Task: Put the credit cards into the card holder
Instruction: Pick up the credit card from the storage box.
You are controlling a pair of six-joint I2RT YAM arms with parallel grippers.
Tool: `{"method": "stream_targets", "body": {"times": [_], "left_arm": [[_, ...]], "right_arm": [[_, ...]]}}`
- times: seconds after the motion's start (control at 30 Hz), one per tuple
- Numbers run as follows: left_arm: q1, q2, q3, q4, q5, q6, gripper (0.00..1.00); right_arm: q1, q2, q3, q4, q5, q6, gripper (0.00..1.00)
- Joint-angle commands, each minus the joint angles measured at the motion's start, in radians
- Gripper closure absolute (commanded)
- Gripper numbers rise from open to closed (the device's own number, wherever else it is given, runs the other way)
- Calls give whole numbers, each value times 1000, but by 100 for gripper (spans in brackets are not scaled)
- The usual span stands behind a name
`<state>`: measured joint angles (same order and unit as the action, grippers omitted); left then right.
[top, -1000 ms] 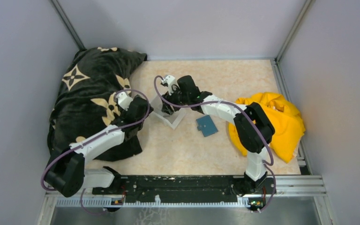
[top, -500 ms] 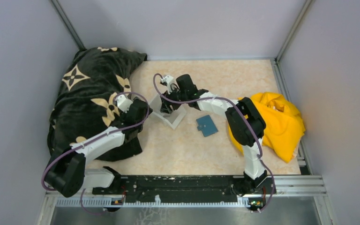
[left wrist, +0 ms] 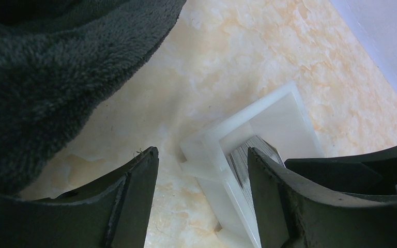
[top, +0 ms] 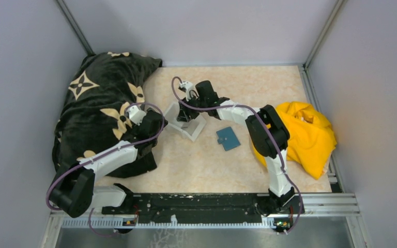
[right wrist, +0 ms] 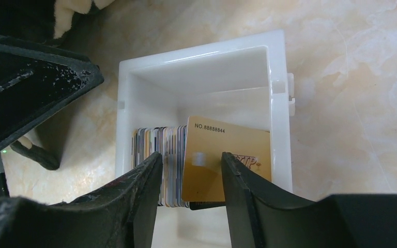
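The credit cards (right wrist: pixel 160 142) stand on edge as a stack in a white plastic tray (right wrist: pixel 201 57), with a gold card (right wrist: pixel 238 150) leaning at the stack's right end. My right gripper (right wrist: pixel 192 157) is open and reaches down into the tray, its fingers straddling the gold card and the cards beside it. In the top view that right gripper (top: pixel 186 113) is over the tray (top: pixel 194 135). My left gripper (left wrist: pixel 202 155) is open at the tray's corner (left wrist: pixel 207 142), holding nothing; grey card edges (left wrist: pixel 245 155) show beside its right finger. The teal card holder (top: pixel 228 138) lies closed on the table, right of the tray.
A black blanket (top: pixel 101 111) with tan flower prints covers the left of the table, and my left arm lies along its edge. A crumpled yellow cloth (top: pixel 305 134) lies at the right. Grey walls enclose the marbled tabletop (top: pixel 201 165).
My right gripper has sunk a little further into the tray and its jaws have narrowed around the cards. The right elbow has swung left. The left arm has barely moved.
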<state>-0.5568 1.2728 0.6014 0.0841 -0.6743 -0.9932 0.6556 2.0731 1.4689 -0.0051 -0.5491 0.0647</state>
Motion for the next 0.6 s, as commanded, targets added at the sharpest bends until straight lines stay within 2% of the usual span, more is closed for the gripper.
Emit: {"method": "stream_targets", "body": {"times": [0.0, 0.17, 0.33, 0.57], "left_arm": [[-6, -20, -14, 24, -17, 12, 30], [-6, -17, -13, 26, -12, 12, 30], [-7, -16, -7, 25, -6, 15, 30], [-6, -17, 1, 20, 1, 16, 30]], "right_arm": [[-3, -2, 42, 56, -46, 40, 54], [-2, -31, 40, 57, -49, 53, 56], [-1, -43, 53, 35, -58, 52, 65], [8, -74, 50, 12, -13, 20, 71]]}}
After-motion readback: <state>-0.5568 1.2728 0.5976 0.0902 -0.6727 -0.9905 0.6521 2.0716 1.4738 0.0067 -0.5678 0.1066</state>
